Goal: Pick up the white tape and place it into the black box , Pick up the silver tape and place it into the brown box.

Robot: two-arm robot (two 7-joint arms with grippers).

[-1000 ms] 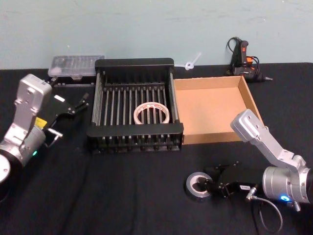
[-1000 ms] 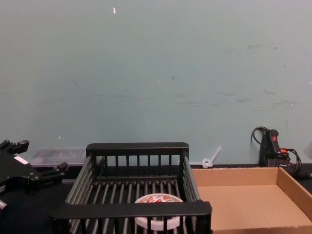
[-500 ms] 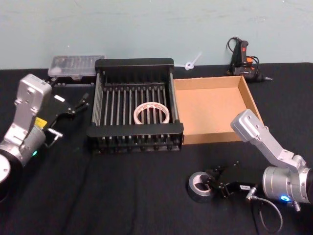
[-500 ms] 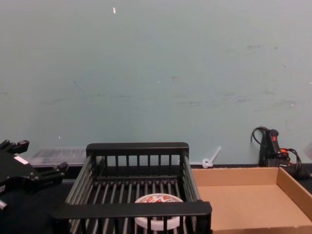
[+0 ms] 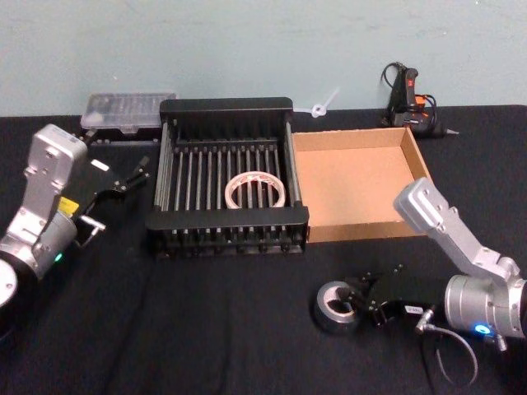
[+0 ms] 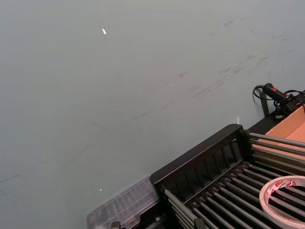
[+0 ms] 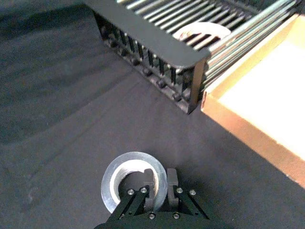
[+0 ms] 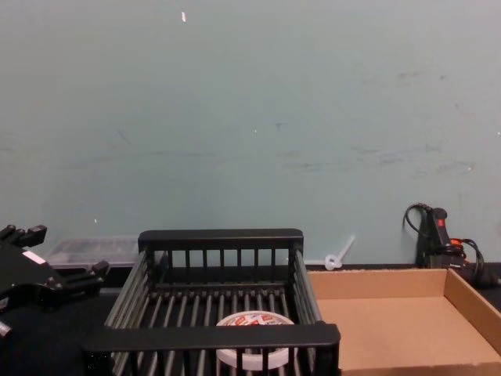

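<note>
The silver tape (image 5: 335, 306) is a small grey roll, tilted low over the black cloth in front of the brown box (image 5: 354, 181). My right gripper (image 5: 359, 303) is shut on the roll's wall, with one finger in the core and one outside; the right wrist view shows this gripper (image 7: 159, 185) on the silver tape (image 7: 125, 177). The white tape (image 5: 256, 191) lies flat on the floor of the black box (image 5: 226, 105), right of its middle. My left gripper (image 5: 132, 177) hangs open and empty, left of the black box.
A clear plastic case (image 5: 128, 111) sits behind the crate's left corner. A glue gun (image 5: 408, 99) lies behind the brown box, and a white plastic piece (image 5: 321, 105) lies left of the gun. Bare black cloth stretches across the front of the table.
The right gripper has tipped the silver tape up and raised it slightly off the cloth, and its forearm has risen a little. The left arm and the white tape are unmoved.
</note>
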